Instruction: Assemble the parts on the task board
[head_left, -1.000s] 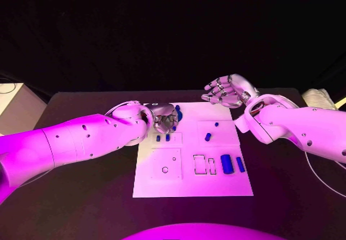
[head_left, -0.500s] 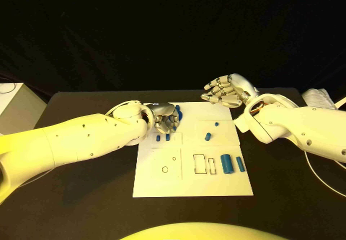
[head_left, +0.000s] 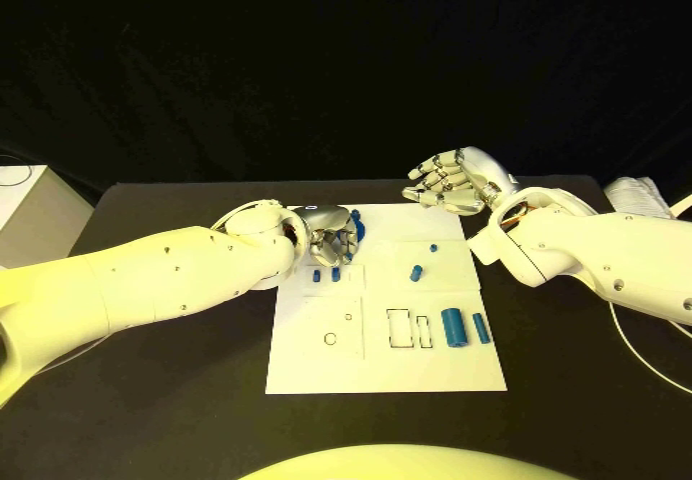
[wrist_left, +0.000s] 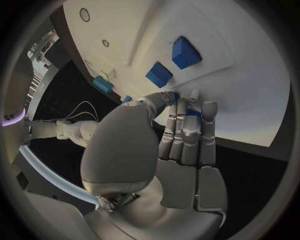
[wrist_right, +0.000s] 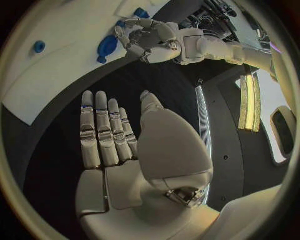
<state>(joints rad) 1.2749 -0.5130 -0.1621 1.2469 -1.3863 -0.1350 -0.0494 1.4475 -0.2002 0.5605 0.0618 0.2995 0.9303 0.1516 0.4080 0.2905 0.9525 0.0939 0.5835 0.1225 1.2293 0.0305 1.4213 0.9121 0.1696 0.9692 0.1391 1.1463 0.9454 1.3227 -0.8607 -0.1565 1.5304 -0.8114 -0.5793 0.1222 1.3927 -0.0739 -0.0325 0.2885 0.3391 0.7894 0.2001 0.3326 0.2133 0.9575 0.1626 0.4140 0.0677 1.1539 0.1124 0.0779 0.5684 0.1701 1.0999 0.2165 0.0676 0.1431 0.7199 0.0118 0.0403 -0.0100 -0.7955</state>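
The silver many-fingered left hand (head_left: 330, 240) is covering part of a small blue piece (head_left: 356, 226) at the white task board's (head_left: 378, 370) far edge.

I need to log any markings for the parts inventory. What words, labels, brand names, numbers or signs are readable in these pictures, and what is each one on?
None can be read.
The task board carries only outlined rectangles and small circles, no lettering.
The blue parts bear no visible marks.
Neither the left robot hand nor the right robot hand shows a legible brand or number.
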